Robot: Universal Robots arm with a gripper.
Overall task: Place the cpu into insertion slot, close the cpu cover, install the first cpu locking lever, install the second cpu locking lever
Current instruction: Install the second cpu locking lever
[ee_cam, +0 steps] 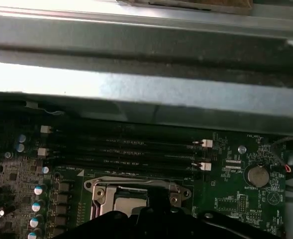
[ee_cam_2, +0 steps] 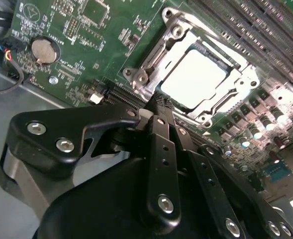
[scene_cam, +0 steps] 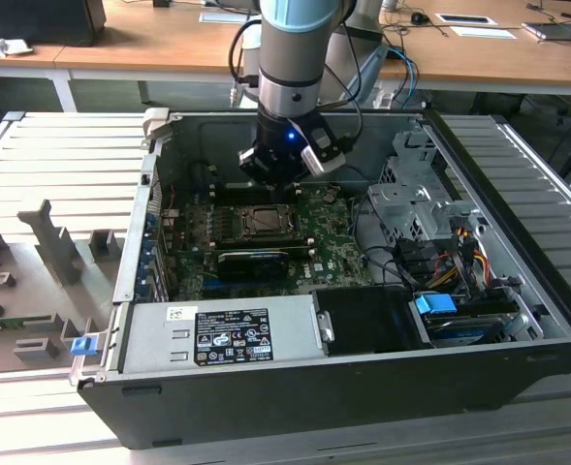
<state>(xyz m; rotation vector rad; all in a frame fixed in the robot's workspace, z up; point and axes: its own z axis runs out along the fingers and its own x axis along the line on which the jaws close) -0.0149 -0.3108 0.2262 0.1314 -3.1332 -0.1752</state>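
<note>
In the second wrist view the cpu (ee_cam_2: pixel 193 79) shows its pale silver top, seated in the insertion slot (ee_cam_2: pixel 136 74) on the green board. The silvery cpu cover (ee_cam_2: pixel 172 31) lies flat around the chip like a frame. My gripper (ee_cam_2: pixel 158 103) hovers just off one edge of the socket, its two black fingers pressed together with nothing between them. In the first wrist view the same cpu (ee_cam: pixel 131 201) and cover (ee_cam: pixel 131 185) sit beside the gripper (ee_cam: pixel 156 206). In the exterior view the gripper (scene_cam: pixel 277 172) hangs inside the open case, just behind the socket (scene_cam: pixel 263 221).
Long black memory slots (ee_cam: pixel 126 149) run beside the socket. A coin battery (ee_cam_2: pixel 46 51) sits on the board. In the exterior view a black graphics card (scene_cam: pixel 256 260) lies in front of the socket, with a power supply (scene_cam: pixel 222 334), drive cage (scene_cam: pixel 416 189) and cables (scene_cam: pixel 459 257) inside the case.
</note>
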